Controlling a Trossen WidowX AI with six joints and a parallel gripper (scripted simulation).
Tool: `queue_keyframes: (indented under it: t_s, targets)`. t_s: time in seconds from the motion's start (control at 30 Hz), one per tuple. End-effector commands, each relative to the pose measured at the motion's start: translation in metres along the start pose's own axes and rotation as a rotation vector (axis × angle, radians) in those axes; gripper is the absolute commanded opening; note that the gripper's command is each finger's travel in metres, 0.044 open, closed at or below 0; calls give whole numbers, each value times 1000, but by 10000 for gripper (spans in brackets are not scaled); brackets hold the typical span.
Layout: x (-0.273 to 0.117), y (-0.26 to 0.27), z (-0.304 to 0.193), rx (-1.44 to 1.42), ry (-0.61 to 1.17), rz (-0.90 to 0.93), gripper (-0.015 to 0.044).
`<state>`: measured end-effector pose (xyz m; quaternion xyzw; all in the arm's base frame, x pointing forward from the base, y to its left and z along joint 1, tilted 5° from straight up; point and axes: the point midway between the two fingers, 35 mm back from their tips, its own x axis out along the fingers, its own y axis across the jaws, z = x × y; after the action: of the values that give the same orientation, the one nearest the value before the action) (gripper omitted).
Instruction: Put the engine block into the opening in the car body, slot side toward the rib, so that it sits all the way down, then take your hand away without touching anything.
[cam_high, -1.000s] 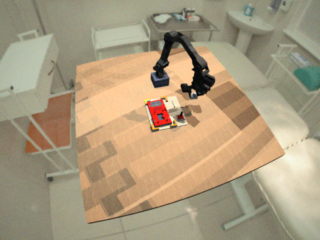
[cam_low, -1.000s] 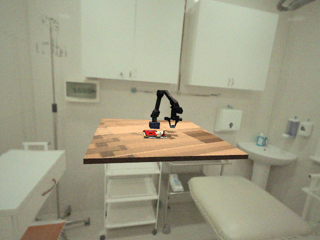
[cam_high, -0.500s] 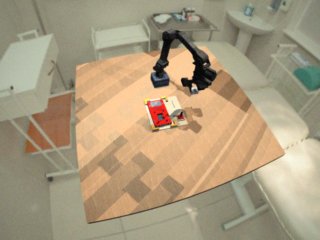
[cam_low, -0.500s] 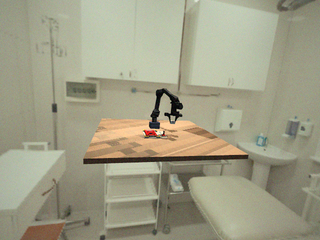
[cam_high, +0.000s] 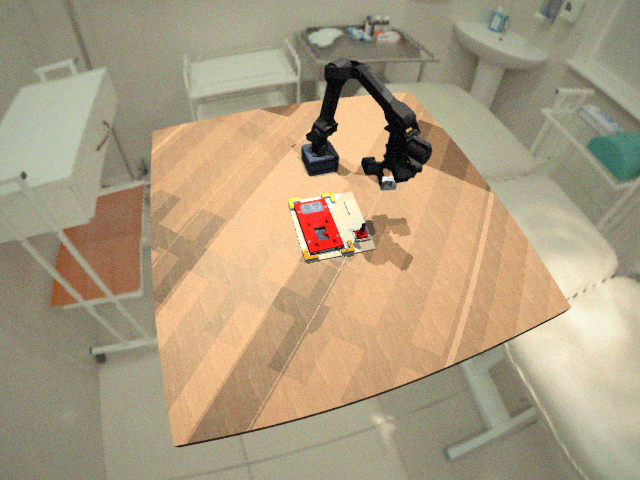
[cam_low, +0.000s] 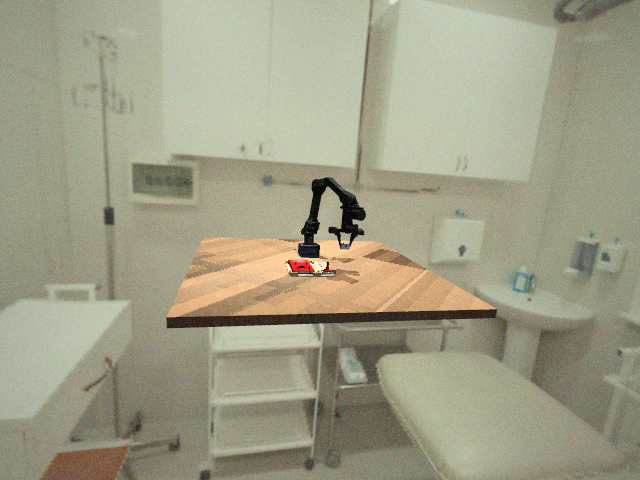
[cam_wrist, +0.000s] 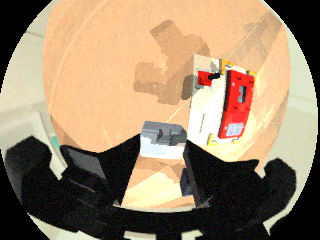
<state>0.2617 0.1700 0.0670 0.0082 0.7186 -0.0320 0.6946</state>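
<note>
The grey engine block (cam_high: 388, 182) (cam_low: 344, 246) (cam_wrist: 163, 140) is held in the air between the fingertips. My gripper (cam_high: 386, 180) (cam_low: 345, 244) (cam_wrist: 162, 139) is shut on it, above the table to the right of the car body in the top and exterior views. A darker notched part shows on the block's top in the wrist view. The red car body (cam_high: 303, 217) (cam_low: 295, 265) (cam_wrist: 231, 112) lies flat. Its dark opening (cam_high: 321, 233) (cam_wrist: 242, 94) shows toward one end, away from the pale printed patch. The rib cannot be made out clearly.
A cream board (cam_high: 338, 211) (cam_wrist: 200, 112) lies under the car body, with yellow corner brackets (cam_high: 328, 196) (cam_wrist: 228, 65) around it. A small red piece with an upright black handle (cam_high: 361, 234) (cam_wrist: 204, 78) stands on the board beside the body. The arm's base (cam_high: 320, 159) (cam_low: 308, 250) stands behind.
</note>
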Motion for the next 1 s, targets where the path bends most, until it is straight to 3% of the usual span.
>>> queue_keyframes:
  t_s: [0.0,0.97]
  targets:
    - [-1,0,-1,3,-38,-1,0]
    - [13,1,-28,3,-880,-1,0]
